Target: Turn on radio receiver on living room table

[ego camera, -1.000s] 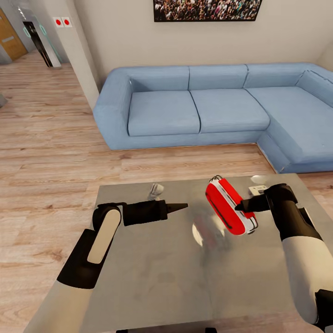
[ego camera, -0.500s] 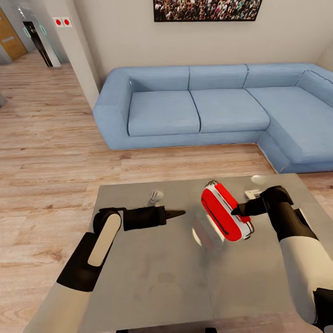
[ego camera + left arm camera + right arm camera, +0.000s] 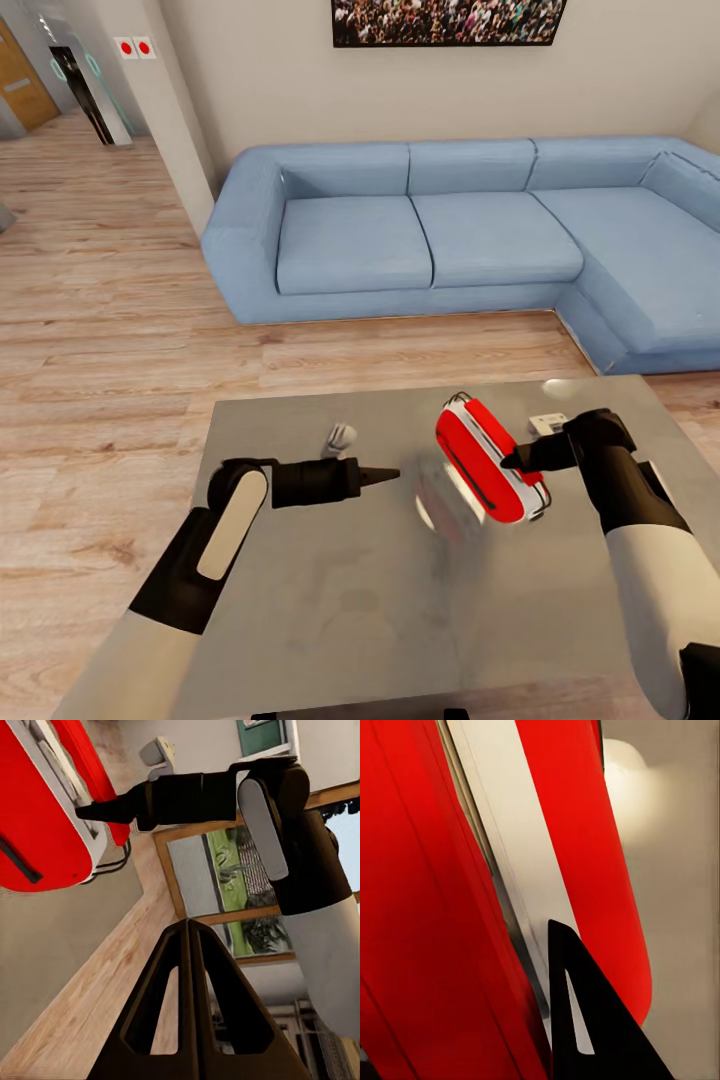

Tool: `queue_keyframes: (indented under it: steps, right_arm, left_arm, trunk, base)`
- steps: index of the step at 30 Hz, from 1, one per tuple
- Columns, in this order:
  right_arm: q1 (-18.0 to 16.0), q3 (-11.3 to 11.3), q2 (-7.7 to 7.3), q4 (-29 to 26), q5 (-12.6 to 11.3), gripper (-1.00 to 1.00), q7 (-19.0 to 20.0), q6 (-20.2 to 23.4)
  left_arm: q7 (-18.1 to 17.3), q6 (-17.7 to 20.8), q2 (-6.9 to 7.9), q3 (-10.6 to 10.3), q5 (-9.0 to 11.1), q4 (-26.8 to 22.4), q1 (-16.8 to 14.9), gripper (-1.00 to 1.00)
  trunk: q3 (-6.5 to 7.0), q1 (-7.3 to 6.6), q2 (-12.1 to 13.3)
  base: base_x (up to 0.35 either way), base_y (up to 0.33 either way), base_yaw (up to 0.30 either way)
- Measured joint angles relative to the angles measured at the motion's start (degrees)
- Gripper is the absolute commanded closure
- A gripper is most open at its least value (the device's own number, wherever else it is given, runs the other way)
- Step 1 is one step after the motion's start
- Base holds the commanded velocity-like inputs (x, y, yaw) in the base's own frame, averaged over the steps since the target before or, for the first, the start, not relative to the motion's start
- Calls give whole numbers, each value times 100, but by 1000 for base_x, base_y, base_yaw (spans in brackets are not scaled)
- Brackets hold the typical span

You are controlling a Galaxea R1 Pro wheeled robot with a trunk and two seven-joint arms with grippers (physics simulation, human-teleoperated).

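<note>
light plank floor (image 3: 100,330) runs back to a blue sofa (image 3: 430,240) against a beige wall, with a crowd picture (image 3: 448,20) hung above it. nearer the robot is the table (image 3: 400,620), its grey top glossy and mirroring the things on it.

the radio (image 3: 485,460) is held up over the table's far right part, tilted, red with white trim, its thin handle at the far end. the right gripper (image 3: 512,460) reaches in from the right with its black tip against the radio's side; its fingers are closed on the radio, gripping it. in the right wrist view that tip lies on the white trim between the red panels.

the left gripper (image 3: 388,473) hovers over the table's middle left, pointing toward the radio but well apart from it. its fingers (image 3: 176,1005) meet in a closed wedge with nothing between them. in the left wrist view the radio and the right arm (image 3: 225,795) show beyond the wedge.

a small pale thing (image 3: 340,436) shows on the table top beyond the left arm; what it is i cannot tell.
</note>
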Motion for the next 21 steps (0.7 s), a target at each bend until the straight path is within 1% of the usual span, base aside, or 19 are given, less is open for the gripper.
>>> queue_keyframes:
  steps: [7, 13, 14, 15, 16, 17, 18, 20, 21]
  right_arm:
    - [2, 0, 5, -224, -4, 100, -33, -50]
    - [4, -12, 14, -417, -19, 100, -63, -232]
    - [6, -16, 15, -449, -19, 100, -94, -276]
    - [9, -19, 16, -621, -4, 100, -137, -303]
    - [4, -25, 18, -859, 42, 100, -205, -426]
    - [5, -24, 22, -872, -55, 100, -261, -440]
    - [10, -22, 24, -867, -97, 100, -294, -404]
    - [15, -31, 33, -873, -2, 100, -455, -601]
    - [26, -32, 44, -876, -19, 100, -494, -633]
  left_arm:
    - [0, 0, 0, -1, 0, 225, 0, 100]
    - [0, 0, 0, 0, 0, 419, 0, 100]
    - [0, 0, 0, 0, 1, 444, 0, 100]
    - [0, -1, 0, 0, 2, 444, 0, 100]
    - [0, -4, 0, 0, 2, 446, 0, 100]
    - [1, -5, 0, -4, 3, 449, 0, 100]
    - [1, -6, 0, -3, 2, 450, 0, 100]
    - [0, -7, 0, -6, 3, 451, 0, 100]
    - [0, -7, 0, -7, 1, 452, 0, 100]
  trunk:
    - [0, 0, 0]
    - [0, 0, 0]
    - [0, 0, 0]
    - [-1, 0, 1]
    - [1, 0, 0]
    - [1, 0, -1]
    - [0, 0, 0]
    - [0, 0, 0]
    - [0, 0, 0]
  base:
    - [0, 0, 0]
    - [0, 0, 0]
    - [0, 0, 0]
    - [0, 0, 0]
    - [0, 0, 0]
    - [0, 0, 0]
    - [0, 0, 0]
    - [0, 0, 0]
    - [0, 0, 0]
